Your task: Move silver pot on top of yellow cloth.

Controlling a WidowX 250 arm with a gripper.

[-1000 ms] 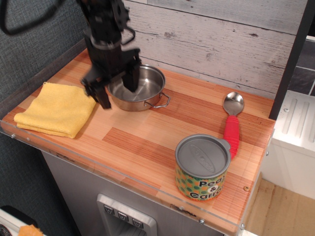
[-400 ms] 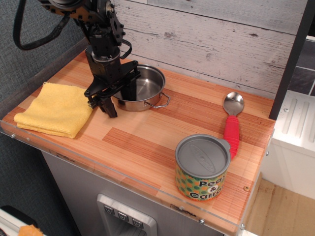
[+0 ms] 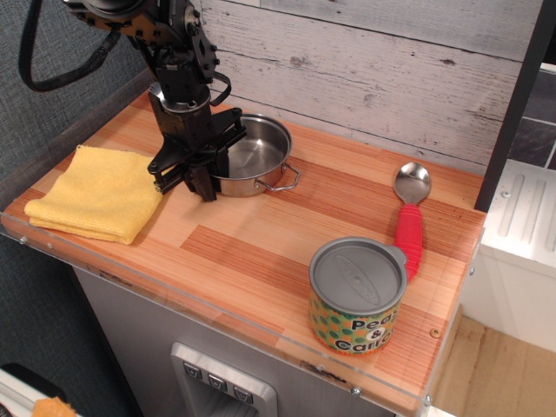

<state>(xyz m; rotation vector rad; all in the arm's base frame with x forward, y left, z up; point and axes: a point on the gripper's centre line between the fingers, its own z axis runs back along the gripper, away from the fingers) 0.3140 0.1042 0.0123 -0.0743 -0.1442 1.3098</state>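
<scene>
The silver pot (image 3: 258,155) stands upright on the wooden counter near the back wall, one wire handle pointing to the front right. The yellow cloth (image 3: 100,193) lies folded at the left end of the counter, a short gap to the left of the pot. My gripper (image 3: 211,172) is lowered onto the pot's left rim. One finger is outside the wall and the other is inside the pot, drawn close together on the rim. The pot rests on the counter.
A grey-lidded dotted can (image 3: 356,295) stands at the front right. A red-handled spoon (image 3: 409,217) lies at the right. The plank wall runs behind, and the counter's clear front lip (image 3: 217,314) is close to the cloth.
The gripper has come down over the pot's left rim and its fingers have drawn together on it. The pot and the cloth have not moved.
</scene>
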